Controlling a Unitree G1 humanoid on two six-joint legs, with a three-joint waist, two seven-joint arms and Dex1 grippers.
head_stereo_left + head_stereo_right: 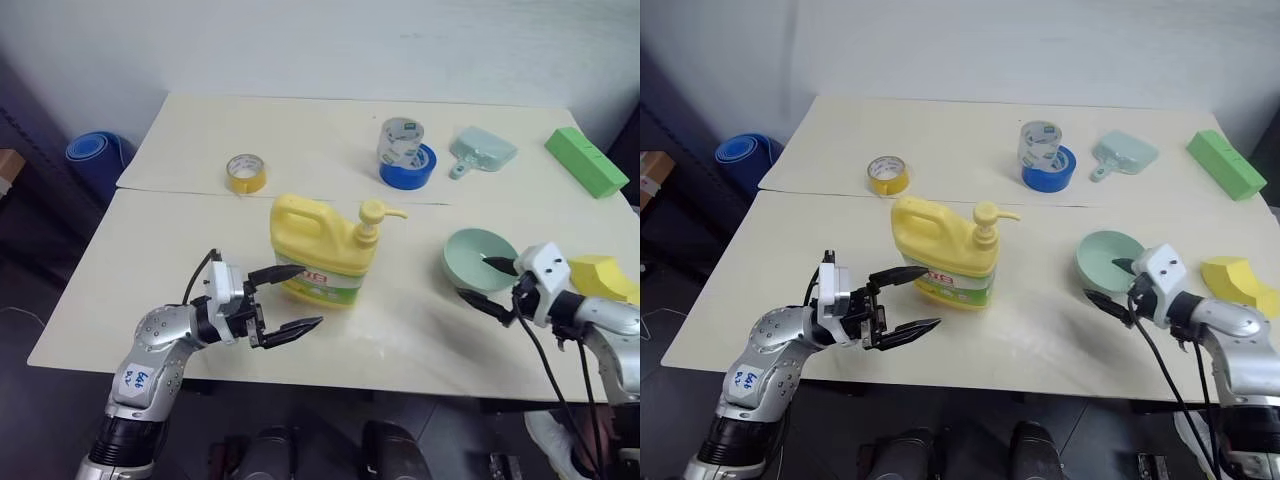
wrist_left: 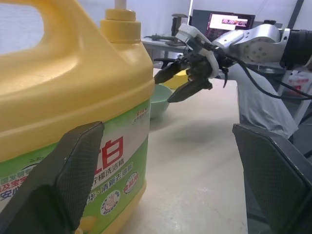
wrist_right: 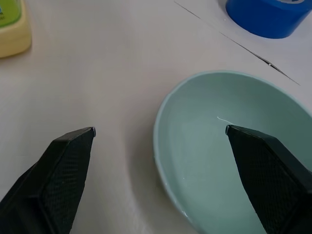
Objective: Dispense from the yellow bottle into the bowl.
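The bowl, at centre right of the surface, is being straddled at its near rim by the open, empty right tool. The bottle, mid-frame, is being approached by the open left tool; next, the bowl likely needs gripping and bringing under the pump.

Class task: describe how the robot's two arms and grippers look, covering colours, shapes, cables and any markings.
Both arms are rounded silver metal with black joints. Each ends in a white wrist block and two black, pointed, textured fingers: the left gripper and the right gripper. Black cables trail from both wrists. The left arm bears a white sticker with blue handwriting.
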